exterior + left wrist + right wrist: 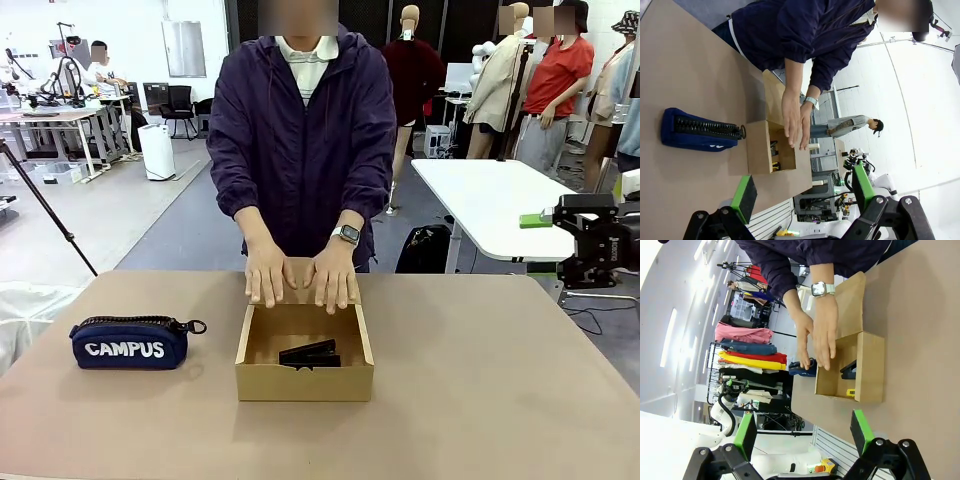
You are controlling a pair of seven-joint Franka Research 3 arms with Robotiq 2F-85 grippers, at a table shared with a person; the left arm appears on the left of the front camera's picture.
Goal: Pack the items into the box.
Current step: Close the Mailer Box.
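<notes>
Cardboard box (304,381) sits mid-table with the stapler (308,352) and knife (851,392) inside, a person's 2 hands (268,275) held above it. I see my left gripper (802,176) and right gripper (802,415) spread apart, holding nothing.

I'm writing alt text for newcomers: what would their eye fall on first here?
The person's hands hover above the open brown box at mid-table, with a black tool lying inside. On the robot's left of the box sits a navy pouch lettered CAMPUS.
</notes>
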